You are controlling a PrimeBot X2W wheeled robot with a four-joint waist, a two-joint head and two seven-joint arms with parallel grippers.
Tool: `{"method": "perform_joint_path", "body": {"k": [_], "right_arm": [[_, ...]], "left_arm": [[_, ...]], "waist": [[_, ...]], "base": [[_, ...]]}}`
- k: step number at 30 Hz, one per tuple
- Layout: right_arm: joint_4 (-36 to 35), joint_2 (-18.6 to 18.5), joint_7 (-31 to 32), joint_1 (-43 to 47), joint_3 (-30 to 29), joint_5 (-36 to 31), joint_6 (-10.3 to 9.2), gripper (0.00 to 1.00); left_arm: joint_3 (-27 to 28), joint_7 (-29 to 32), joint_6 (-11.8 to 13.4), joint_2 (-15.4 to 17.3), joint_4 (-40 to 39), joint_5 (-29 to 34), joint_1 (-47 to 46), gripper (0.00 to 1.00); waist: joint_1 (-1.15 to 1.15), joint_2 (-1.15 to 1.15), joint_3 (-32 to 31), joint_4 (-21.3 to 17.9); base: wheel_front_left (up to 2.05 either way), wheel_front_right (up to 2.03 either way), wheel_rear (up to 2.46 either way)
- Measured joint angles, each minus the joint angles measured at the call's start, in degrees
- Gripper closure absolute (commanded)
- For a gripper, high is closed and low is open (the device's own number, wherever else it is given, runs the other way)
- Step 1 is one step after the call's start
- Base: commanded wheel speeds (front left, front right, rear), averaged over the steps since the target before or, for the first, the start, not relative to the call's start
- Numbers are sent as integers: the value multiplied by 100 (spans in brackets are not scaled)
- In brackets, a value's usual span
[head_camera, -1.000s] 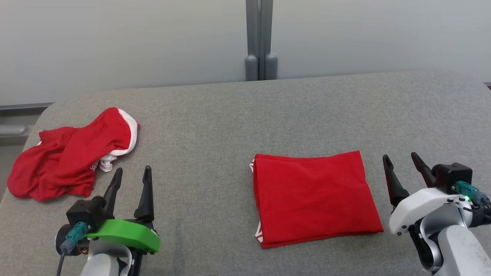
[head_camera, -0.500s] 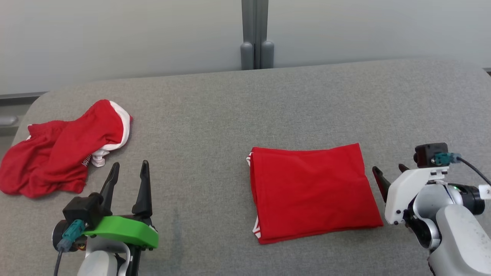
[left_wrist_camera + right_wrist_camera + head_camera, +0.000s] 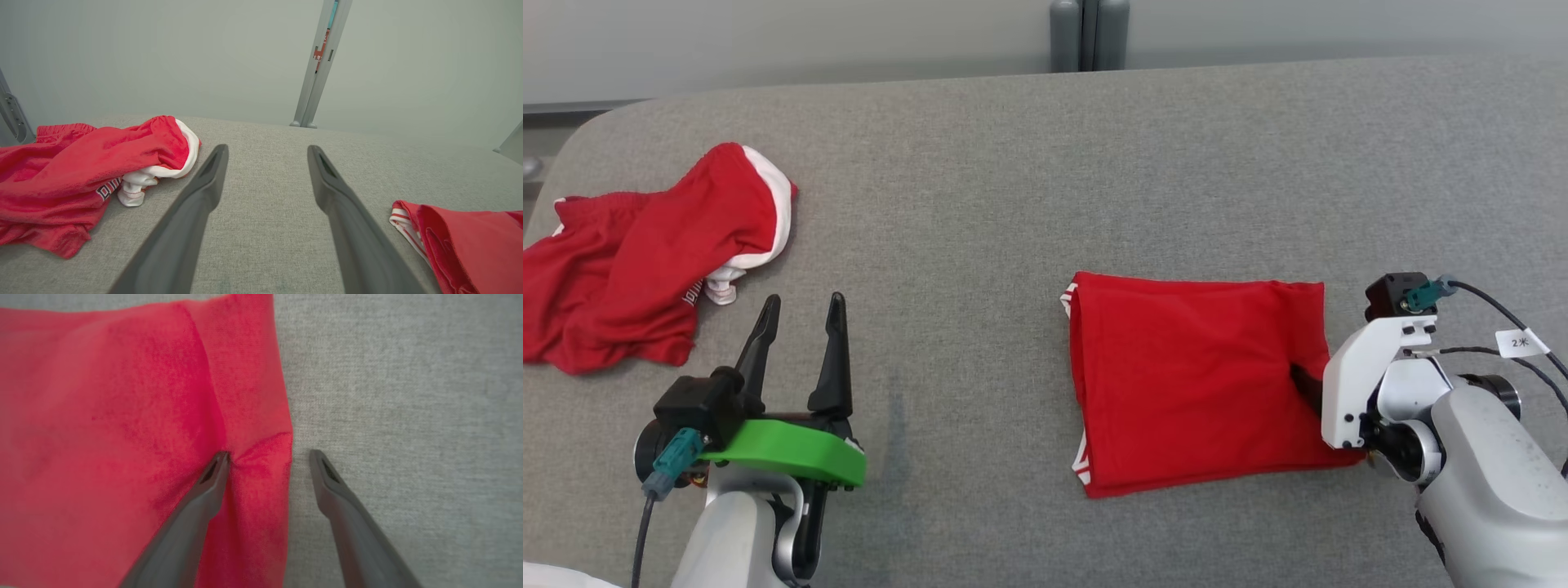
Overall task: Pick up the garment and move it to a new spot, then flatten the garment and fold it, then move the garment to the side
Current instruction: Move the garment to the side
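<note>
Folded garment (image 3: 1192, 384): red, roughly rectangular stack lying flat on the grey table (image 3: 980, 204), right of centre in the head view. White-striped trim shows at its left corners.
Right gripper (image 3: 268, 455): jaws spread, nothing pinched. In the right wrist view I see one fingertip (image 3: 214, 469) pressed into the cloth near its right edge, with creases running from the tip. The other fingertip is over bare table just beside that edge.
Head view limit: the white wrist housing covers most of those fingers. I see only part of one dark finger on the red cloth.
Left gripper (image 3: 804, 300): jaws spread and empty, over the table at lower left, between the two garments and touching neither.
Crumpled garment (image 3: 629, 253): red with a white band, heaped at the table's left end. The left wrist view adds dark lettering on a fold, which I cannot read.
Left wrist view, extra: the folded garment's layered left edge with red-and-white stripes.
Surfaces: the table cover is a grey woven textile with a rounded corner, and the garment is a fine matte knit. The fingers are long, dark and tapered.
Background: pale wall (image 3: 122, 53) and a grey upright post (image 3: 316, 65).
</note>
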Motion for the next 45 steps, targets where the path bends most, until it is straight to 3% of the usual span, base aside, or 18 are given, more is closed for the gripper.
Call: {"method": "perform_joint_path", "body": {"k": [1,2,3,4,13,20,26,34,45], "right_arm": [[22,-33,27,-45,88,48,0,0],[58,-75,59,-98,166,111,0,43],[71,-146,90,-151,290,144,0,64],[75,-193,93,-196,386,158,0,100],[-85,-858,-324,-973,1378,78,10,100],[-127,-1834,-780,-1749,1515,-75,8,100],[74,-2394,-1150,-2213,1547,-303,8,100],[598,-2871,-1925,-2666,1310,-899,8,100],[1282,-2985,-2893,-3003,419,-2164,8,100]], "left_arm": [[1,0,0,0,-1,0,-15,0],[4,0,0,0,-3,0,-23,0],[9,0,-1,0,-3,0,-23,0],[14,0,-1,0,-4,0,-24,0],[127,-1,-19,42,-215,144,-84,0],[202,-1,-24,10,-686,237,-266,0],[93,-1,-25,93,-938,327,-468,0],[-54,0,-25,358,-1279,487,-765,0],[-246,0,-25,526,-1507,509,-977,0]], "waist": [[0,0,38,19],[0,0,78,42],[0,0,115,63],[0,0,141,77],[0,0,318,-129],[0,0,539,-600],[0,0,926,-969],[0,0,1629,-1322],[1,0,2395,-1422]], "base": [[0,0,0],[0,0,0],[0,0,0],[0,0,0],[0,0,0],[0,0,0],[0,0,0],[0,0,0],[0,0,0]]}}
